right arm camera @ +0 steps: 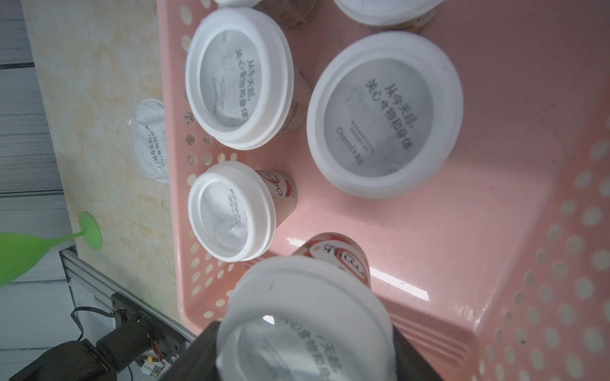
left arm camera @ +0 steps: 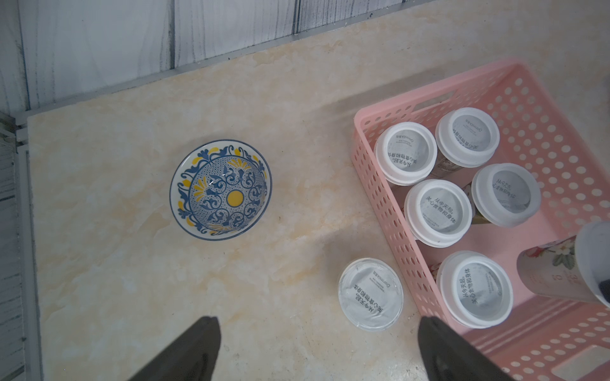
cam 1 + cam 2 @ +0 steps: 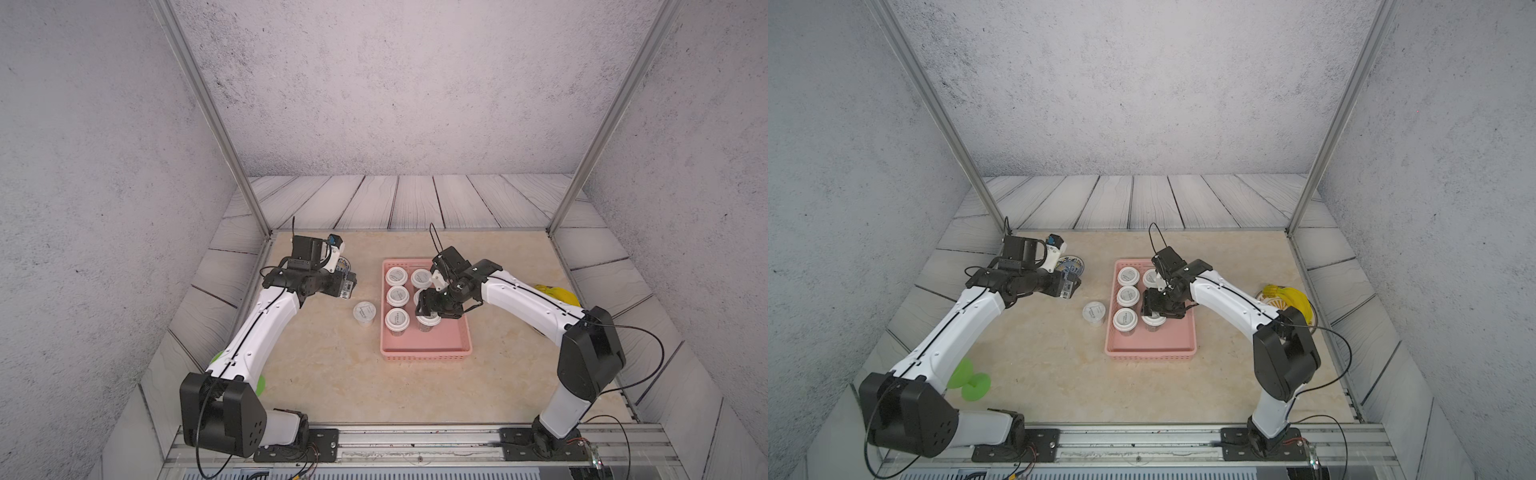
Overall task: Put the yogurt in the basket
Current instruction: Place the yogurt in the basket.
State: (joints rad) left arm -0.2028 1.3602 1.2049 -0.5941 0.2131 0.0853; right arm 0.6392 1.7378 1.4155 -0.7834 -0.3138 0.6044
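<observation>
Yogurt (image 3: 397, 276) is mostly home: you have five cups standing inside the basket (image 3: 428, 353), and a sixth cup (image 1: 307, 316) is clamped between the jaws of your right hand (image 3: 428, 311), held over the basket's near half and not yet let go. One last cup (image 3: 364, 312) stands on the worktop (image 3: 332, 374), just beside the basket's left wall. Your left hand (image 2: 317, 349) hangs above that cup with its jaws wide apart and nothing between them, so it looks placed for the final pick. Nearby you have a blue-patterned bowl (image 2: 220, 189) beyond the loose cup, a green stemmed cup (image 3: 969, 380) by the left arm's base and bananas (image 3: 1291, 301) far right. None of these blocks the way; the basket wall next to the loose cup is the tight spot.
</observation>
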